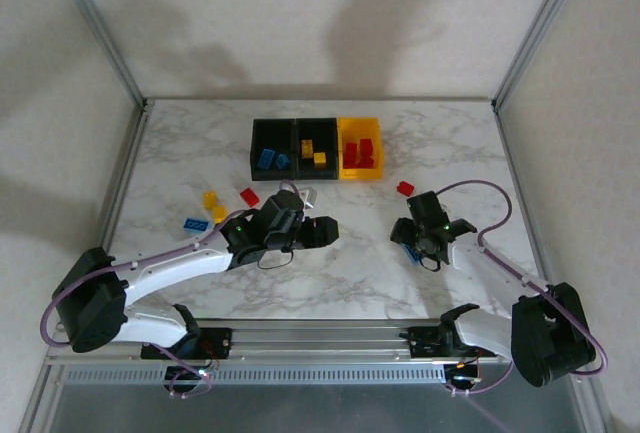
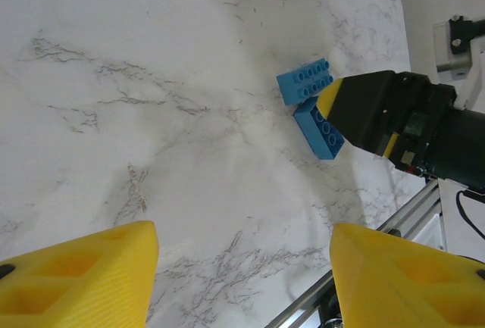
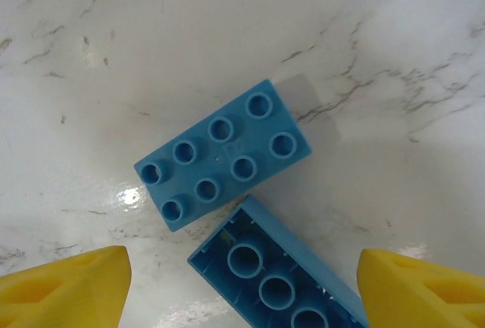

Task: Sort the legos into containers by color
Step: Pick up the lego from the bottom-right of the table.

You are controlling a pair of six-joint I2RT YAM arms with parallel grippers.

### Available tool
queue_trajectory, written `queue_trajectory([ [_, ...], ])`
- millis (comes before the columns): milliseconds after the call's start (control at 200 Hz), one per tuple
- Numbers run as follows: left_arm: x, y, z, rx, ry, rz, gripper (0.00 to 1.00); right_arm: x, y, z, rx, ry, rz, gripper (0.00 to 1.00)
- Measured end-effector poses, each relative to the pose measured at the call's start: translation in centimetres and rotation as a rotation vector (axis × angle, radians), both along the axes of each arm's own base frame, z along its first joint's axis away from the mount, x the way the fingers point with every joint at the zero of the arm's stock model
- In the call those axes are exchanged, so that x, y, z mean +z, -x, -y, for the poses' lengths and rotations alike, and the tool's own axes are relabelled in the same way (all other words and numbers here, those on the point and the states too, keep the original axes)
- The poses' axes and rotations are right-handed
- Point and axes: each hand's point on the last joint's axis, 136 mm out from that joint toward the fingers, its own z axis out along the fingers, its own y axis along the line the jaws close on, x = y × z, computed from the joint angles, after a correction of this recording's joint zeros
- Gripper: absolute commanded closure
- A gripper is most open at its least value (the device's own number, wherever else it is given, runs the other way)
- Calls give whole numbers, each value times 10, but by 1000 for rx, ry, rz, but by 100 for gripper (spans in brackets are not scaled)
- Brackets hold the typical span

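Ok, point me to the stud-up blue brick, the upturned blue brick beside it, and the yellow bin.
stud-up blue brick (image 3: 223, 154), right wrist view, middle of its studded top.
upturned blue brick (image 3: 276, 282), right wrist view, its hollow underside.
yellow bin (image 1: 362, 174), top external view, near wall.

No legible text, label or number (blue lego (image 3: 223, 154) studs included).

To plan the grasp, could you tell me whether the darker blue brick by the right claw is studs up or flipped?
Flipped: the darker blue brick shows its hollow underside with tubes, unlike the studded brick beside it.
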Motion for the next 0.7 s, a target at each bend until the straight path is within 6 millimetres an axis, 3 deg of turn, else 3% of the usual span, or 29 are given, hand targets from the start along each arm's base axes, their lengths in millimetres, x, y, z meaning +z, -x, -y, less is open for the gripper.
queue_trajectory([
  [401, 0, -1, 0, 2, 1, 2, 38, -15, 16, -34, 128, -31, -57, 33],
  [496, 2, -1, 1, 2, 7, 8, 38, -22, 19, -34, 129, -13, -82, 42],
  [696, 4, -2, 2, 2, 15, 15, 38, -28, 17, -34, 129, 32, -98, 72],
])
